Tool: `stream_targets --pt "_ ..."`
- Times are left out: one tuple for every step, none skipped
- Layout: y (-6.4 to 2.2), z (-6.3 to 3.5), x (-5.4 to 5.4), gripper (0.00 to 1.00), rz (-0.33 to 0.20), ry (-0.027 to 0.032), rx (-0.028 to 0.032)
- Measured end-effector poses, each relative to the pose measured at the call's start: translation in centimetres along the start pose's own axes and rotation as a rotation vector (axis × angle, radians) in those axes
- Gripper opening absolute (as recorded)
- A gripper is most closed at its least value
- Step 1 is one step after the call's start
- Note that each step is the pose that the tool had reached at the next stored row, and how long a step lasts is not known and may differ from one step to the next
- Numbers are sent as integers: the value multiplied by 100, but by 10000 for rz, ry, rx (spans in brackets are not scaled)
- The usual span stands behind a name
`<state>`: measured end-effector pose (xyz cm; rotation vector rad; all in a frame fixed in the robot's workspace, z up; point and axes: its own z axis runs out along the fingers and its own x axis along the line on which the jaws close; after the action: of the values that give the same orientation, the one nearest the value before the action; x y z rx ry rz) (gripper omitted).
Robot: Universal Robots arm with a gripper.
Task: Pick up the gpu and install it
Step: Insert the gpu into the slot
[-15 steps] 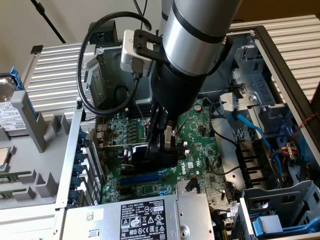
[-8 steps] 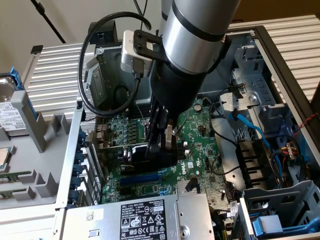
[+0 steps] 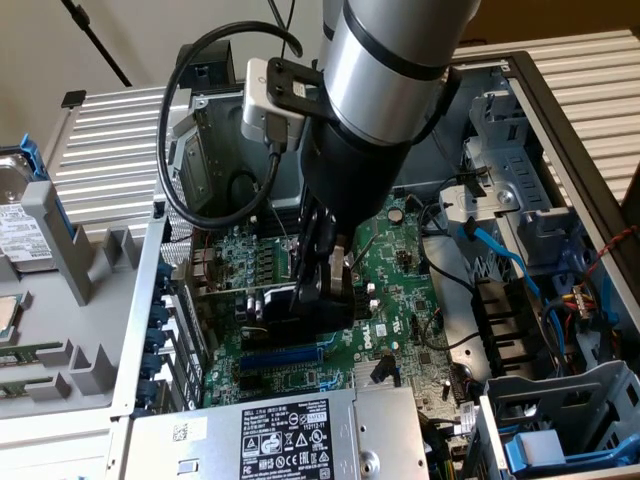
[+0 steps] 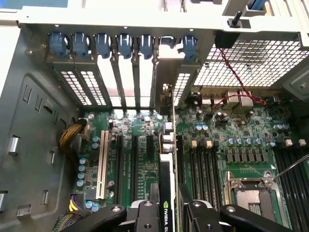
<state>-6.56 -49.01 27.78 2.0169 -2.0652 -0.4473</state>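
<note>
**A:** Start with the exterior view. Where is the arm?

**B:** It reaches down into the open computer case. The end effector is low over the green motherboard. Its fingers are clamped on the gpu, one on each face.

**A:** How does the card sit?

**B:** On edge, with the black shroud showing. It runs toward the exterior view's left, where the rear slot openings are. Its lower edge is down at the board, near a blue expansion slot. Whether it is pushed home in a slot, I cannot tell.

**A:** Anything else around?

**B:** A power supply with a printed label sits at the case's near end. There are blue cables at the exterior view's right. A hard drive lies outside the case at the left.

**A:** Now the wrist view.

**B:** The gpu shows edge-on, standing upright between the two black fingers, which press on both its sides. A green logo sits on the shroud right by the grip. The far end of the card reaches the row of rear bracket openings, under the blue retention clips.

**A:** And its neighbours?

**B:** A white expansion slot lies well to one side, with black slots between it and the card. The memory slots and the CPU socket lie on the other side. A red wire crosses the perforated panel beyond.
</note>
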Motion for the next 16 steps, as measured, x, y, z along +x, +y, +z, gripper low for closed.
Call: stream_targets --pt "0 2 -4 26 -3 2 -2" --pt "0 5 -6 26 -6 2 -4" --pt "3 9 -8 26 -7 1 -5" --pt "7 13 -10 26 -7 2 -7" --pt "9 14 -10 26 -10 6 -10" --pt "11 14 -10 26 -12 9 -14" --pt "13 15 -10 26 -14 10 -16" --pt "15 19 -12 26 -17 8 -16" --pt "18 24 -13 26 -19 6 -16" --pt "22 28 -14 26 -19 8 -17" --pt "25 32 -14 26 -20 9 -18" --pt "30 36 -14 26 -20 9 -18" --pt "33 38 -13 26 -21 12 -21" --pt "33 40 -13 26 -24 13 -25" --pt "35 46 -14 26 -25 9 -25" --pt "35 52 -13 26 -25 8 -27"
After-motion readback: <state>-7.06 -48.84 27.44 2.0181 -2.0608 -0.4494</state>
